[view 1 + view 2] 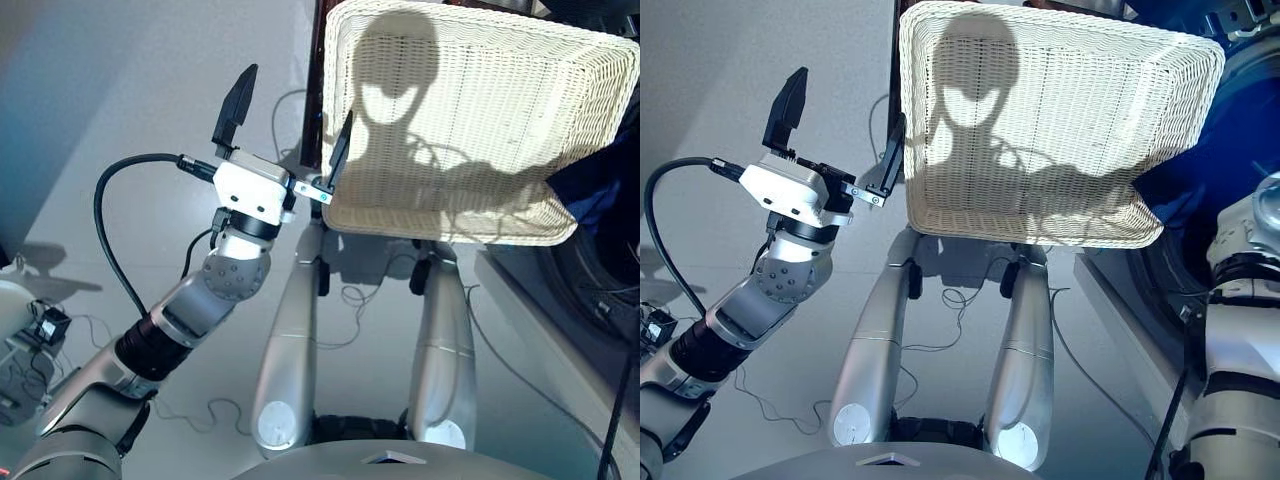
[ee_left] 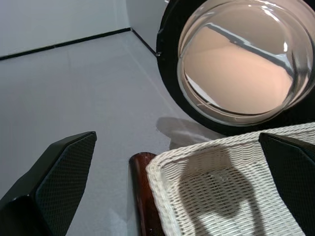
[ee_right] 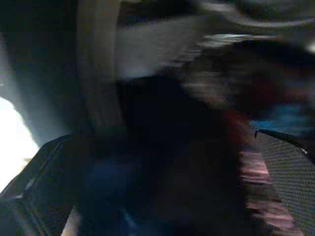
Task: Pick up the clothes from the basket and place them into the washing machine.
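Observation:
The cream-white wicker basket (image 1: 470, 130) stands empty on a dark wooden stand. My left gripper (image 1: 288, 125) is open at the basket's left rim, one finger (image 1: 340, 150) against the rim and the other out over the floor. In the left wrist view the washing machine's round glass door (image 2: 241, 64) shows beyond the basket rim (image 2: 197, 152). Navy blue cloth (image 1: 1185, 205) hangs at the washing machine's opening (image 1: 600, 270) on the right. My right gripper (image 3: 161, 136) is open in the blurred right wrist view, with dark, blue and reddish clothes (image 3: 197, 162) in front of it.
The dark red-brown stand edge (image 2: 140, 191) shows under the basket's left side. Thin cables (image 1: 350, 300) trail over the grey floor. A small device with wires (image 1: 35, 340) sits at the far left. My right arm (image 1: 1240, 290) reaches toward the machine.

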